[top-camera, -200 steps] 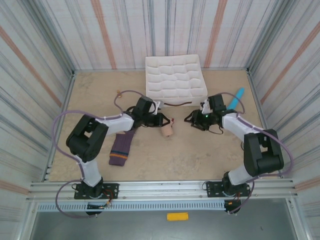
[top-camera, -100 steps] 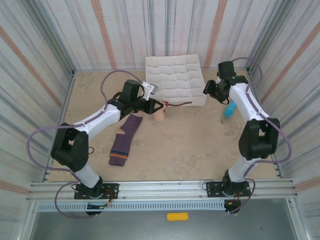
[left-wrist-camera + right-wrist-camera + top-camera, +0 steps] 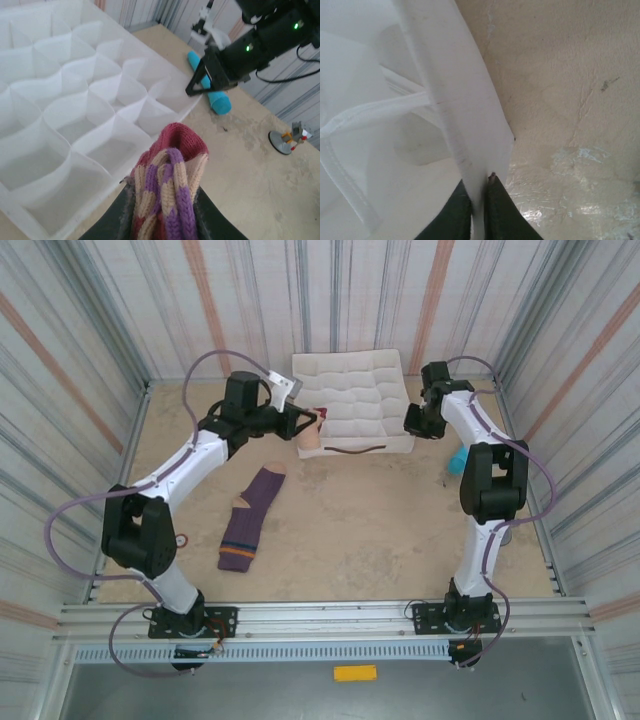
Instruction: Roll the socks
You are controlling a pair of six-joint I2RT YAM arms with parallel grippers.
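**Rolled sock carried up to the tray, and the tray pinned by its wall**

The rolled sock (image 3: 170,190), beige with a dark red cuff, is clamped between the fingers of the left gripper (image 3: 316,424), which has carried it from mid-table to the near-left corner of the tray (image 3: 345,370). The right gripper (image 3: 479,192) has swung across and closed its fingers on the tray's right wall, probably to steady it. This sock looks ready to drop into a compartment, while the purple sock (image 3: 250,520) lies flat on the table, not yet rolled.

Both arms stretch far forward, elbows out, the left gripper (image 3: 308,423) clamped round a bundled sock (image 3: 170,170), the right gripper (image 3: 479,184) pinched tight on the tray wall (image 3: 452,95).
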